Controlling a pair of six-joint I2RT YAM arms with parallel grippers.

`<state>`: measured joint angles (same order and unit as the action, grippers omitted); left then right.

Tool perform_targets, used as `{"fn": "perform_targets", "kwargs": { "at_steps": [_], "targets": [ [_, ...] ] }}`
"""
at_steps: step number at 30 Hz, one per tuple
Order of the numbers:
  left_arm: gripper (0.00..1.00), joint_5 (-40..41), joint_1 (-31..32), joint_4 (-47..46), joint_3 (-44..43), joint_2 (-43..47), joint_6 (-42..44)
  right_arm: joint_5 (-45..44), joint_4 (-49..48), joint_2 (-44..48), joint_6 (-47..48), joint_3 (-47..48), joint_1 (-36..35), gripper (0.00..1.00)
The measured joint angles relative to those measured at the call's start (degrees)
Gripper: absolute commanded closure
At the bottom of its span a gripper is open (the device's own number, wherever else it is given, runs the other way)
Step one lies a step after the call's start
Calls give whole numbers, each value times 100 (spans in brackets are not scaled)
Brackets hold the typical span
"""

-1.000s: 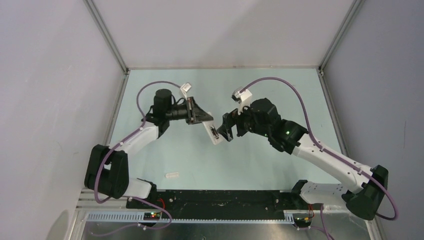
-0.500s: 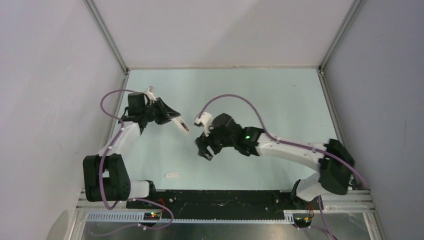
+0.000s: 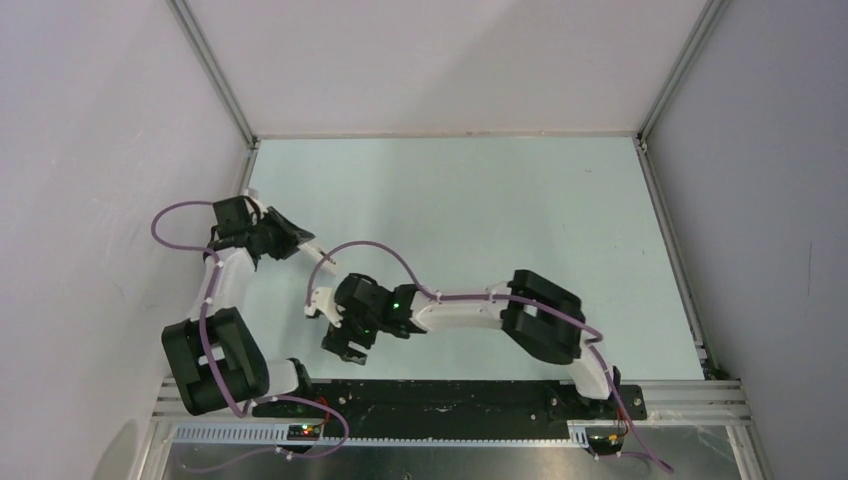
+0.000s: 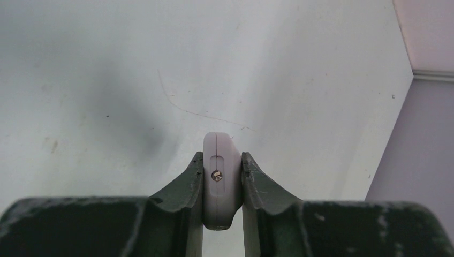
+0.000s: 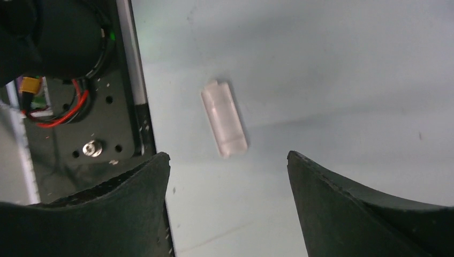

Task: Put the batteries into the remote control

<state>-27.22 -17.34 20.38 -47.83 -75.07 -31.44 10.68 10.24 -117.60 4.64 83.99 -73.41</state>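
The white remote control [image 4: 220,179] shows end-on in the left wrist view, clamped between the two dark fingers of my left gripper [image 4: 221,171]. From above, the left gripper [image 3: 300,243] holds the remote control [image 3: 320,255] over the left side of the table, close to the wall. My right gripper [image 3: 340,348] reaches across to the near left and is open with nothing between its fingers. In the right wrist view, the right gripper [image 5: 228,155] hovers just short of a small flat white cover strip [image 5: 224,119] lying on the table. The batteries are out of view.
The black base rail [image 5: 101,107] with red wires runs beside the cover strip, close to my right gripper's left finger. Seen from above, the rail [image 3: 450,400] lines the near edge. An aluminium frame post [image 3: 232,215] and the wall stand just left of my left gripper.
My left arm has swung left toward the wall, carrying the remote control. My right arm has swept from the table's middle to the near left, over the cover strip, with its jaws staying open.
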Motion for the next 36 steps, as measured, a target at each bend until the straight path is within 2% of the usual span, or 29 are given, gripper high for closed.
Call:
{"fn": "perform_targets", "kwargs": {
  "at_steps": [4, 7, 13, 25, 36],
  "targets": [
    [100, 212, -175, 101, 20, 114, 2, 87, 216, -678, 431, 761, 17, 25],
    [100, 389, -273, 142, 50, 249, 0, 131, 374, -940, 629, 1071, 57, 38],
    [100, 557, -431, 184, 66, 284, -9, 166, 662, -1215, 927, 1443, 87, 43],
    [100, 564, -656, 208, 66, 155, -20, 238, 599, -1147, 1080, 1272, 11, 58],
    [100, 472, -678, 205, 66, 81, -57, -444, 304, -321, 1191, 20, 13, 64]
  ]
}}
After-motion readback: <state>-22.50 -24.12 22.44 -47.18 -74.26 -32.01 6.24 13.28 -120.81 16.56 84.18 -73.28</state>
